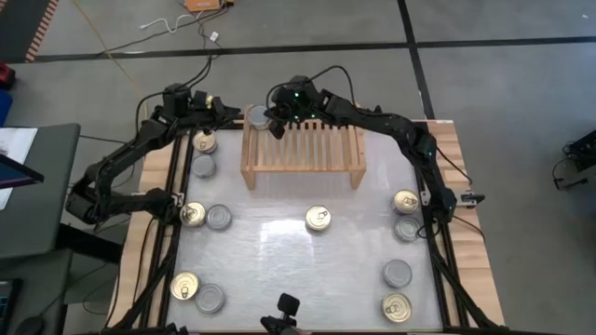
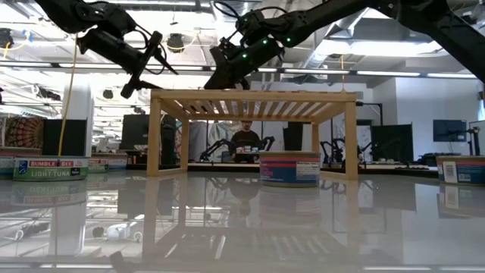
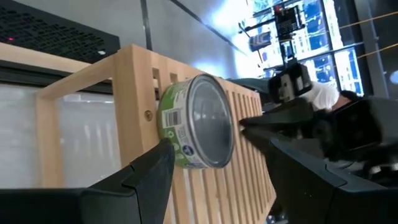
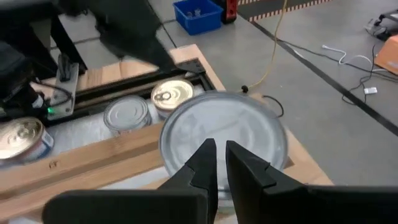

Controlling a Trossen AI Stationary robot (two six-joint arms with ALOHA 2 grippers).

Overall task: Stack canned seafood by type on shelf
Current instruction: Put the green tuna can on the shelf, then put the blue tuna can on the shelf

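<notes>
One tin [image 1: 254, 115] has reached the shelf [image 1: 303, 147] so far, and from the overhead camera it sits at the shelf's far left corner, wholly within the edges, while eleven more tins lie on the table [image 1: 298, 270] in front of the shelf and to both sides of it, gold lids and silver tops in pairs. In that view the right gripper [image 1: 273, 121] is over the same corner, right against the tin, and the left gripper [image 1: 223, 111] hangs just off the shelf's left end, apart from the tin. The table-level camera shows the shelf from the front with both arms above its left end; a tin [image 2: 289, 168] stands on the table below the slats, and a tuna tin [image 2: 50, 167] stands well to the left of the shelf. The left wrist camera shows the green-labelled tin [image 3: 196, 122] resting on the shelf's corner post and slats, with the left fingers [image 3: 146, 174] spread apart on either side and gripping nothing. The right wrist camera looks down on the tin's silver top [image 4: 224, 134], and the right fingers [image 4: 205, 163] are nearly closed, tips over the lid and clamping nothing I can make out; they may be nudging or steadying it. My judgement is that the job is barely begun: this first tin still needs seating squarely, and nearly all the sorting and stacking remains.
</notes>
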